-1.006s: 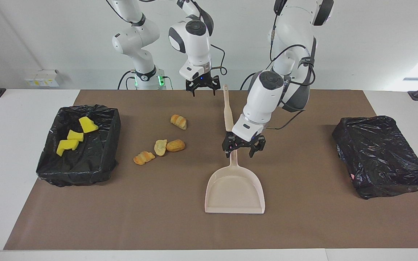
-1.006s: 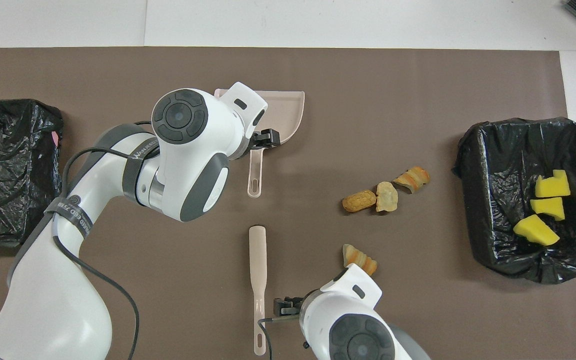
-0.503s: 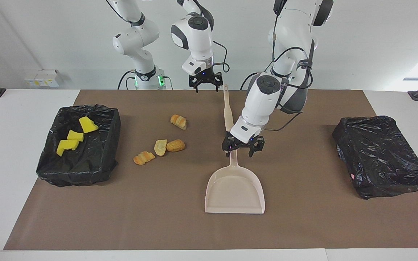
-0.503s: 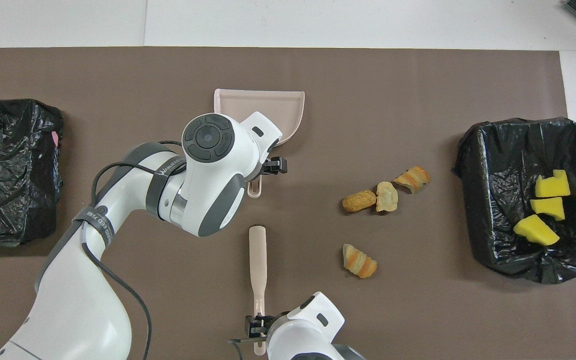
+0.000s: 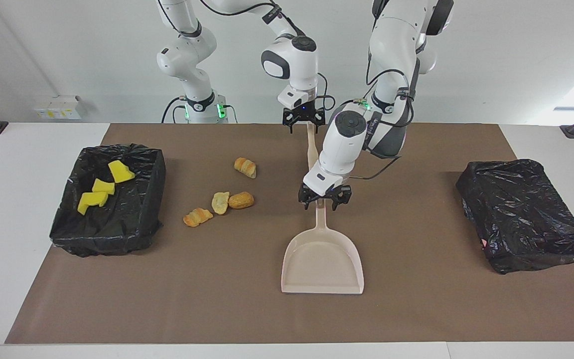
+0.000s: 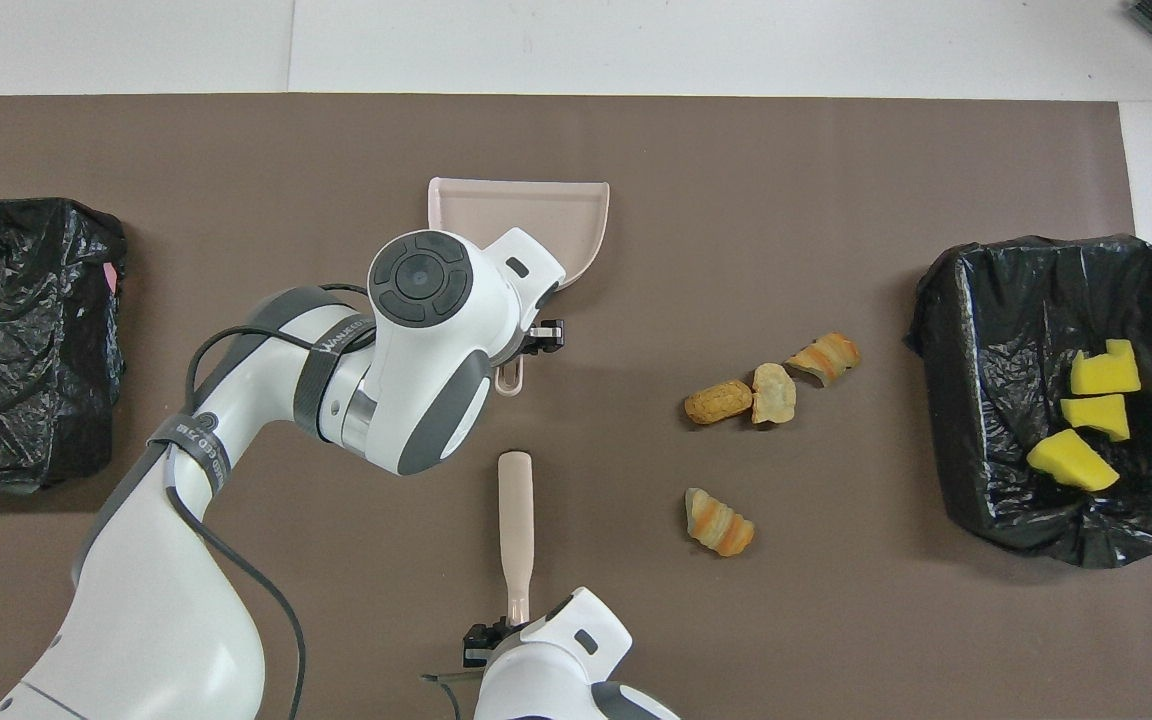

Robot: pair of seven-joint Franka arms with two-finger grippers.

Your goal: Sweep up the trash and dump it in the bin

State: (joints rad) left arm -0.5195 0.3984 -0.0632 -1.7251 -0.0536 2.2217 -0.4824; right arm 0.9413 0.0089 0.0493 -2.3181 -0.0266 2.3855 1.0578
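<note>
Left tool (image 5: 320,197) is sitting at the end of the dustpan's (image 5: 323,262) handle with its fingers spread on either side; whether they are touching it cannot be told. Right tool (image 5: 303,118) is hovering, fingers apart, over the brush's (image 6: 515,520) handle end nearest the robots. Four bread pieces (image 5: 220,202) are lying on the brown surface (image 5: 416,309), beside the dustpan toward the right arm's end. Three yellow chunks (image 5: 101,190) are lying in the bag-lined bin (image 5: 137,219) farther that way. A second black-bagged bin (image 5: 523,214) is sitting toward the left arm's end.
</note>
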